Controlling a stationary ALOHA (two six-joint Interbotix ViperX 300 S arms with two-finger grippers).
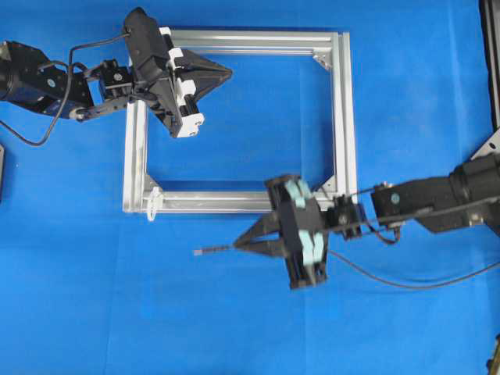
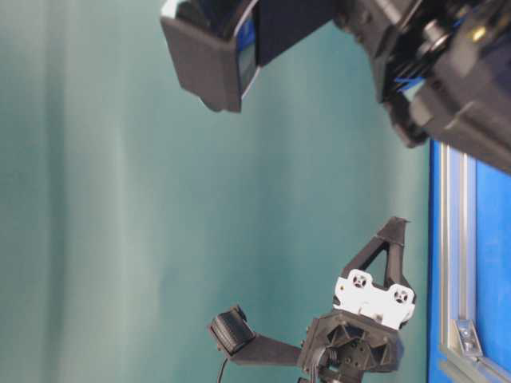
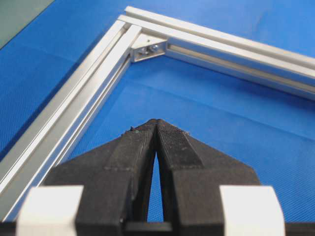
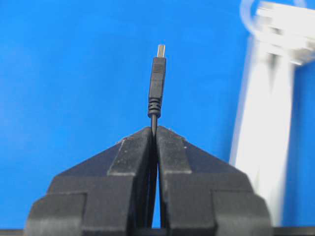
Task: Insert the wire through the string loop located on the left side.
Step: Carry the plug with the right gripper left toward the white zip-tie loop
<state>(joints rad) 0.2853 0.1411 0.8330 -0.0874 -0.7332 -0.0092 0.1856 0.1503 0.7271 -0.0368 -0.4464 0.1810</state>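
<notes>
The wire (image 1: 406,283) is a long thin black cable. Its slim dark plug end (image 1: 209,251) points left in the overhead view, level above the blue surface, just below the frame's lower rail. From the right wrist camera the plug (image 4: 157,81) stands straight out — ribbed collar at its base, small pale metal tip at the end. The rest trails off to the right in a shallow curve. The string loop (image 1: 153,201) — small, whitish, translucent — sits at the frame's lower-left corner, well apart from the plug.
</notes>
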